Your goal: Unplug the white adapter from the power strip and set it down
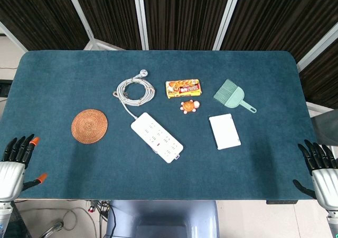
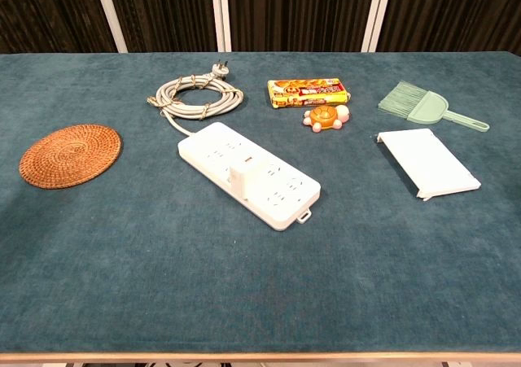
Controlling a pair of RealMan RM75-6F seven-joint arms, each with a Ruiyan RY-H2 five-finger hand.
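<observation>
both hands sit off the near table edge, left hand (image 1: 16, 161) at 8 o'clock, right hand (image 1: 319, 167) at 4, fingers apart, holding nothing. white adapter (image 2: 242, 174) stands plugged mid power strip (image 2: 248, 172), table centre. your risk: the light strip lifts or skids as you pull, since nothing pins it. adapter looks small, boxy, same white as the strip.
</observation>
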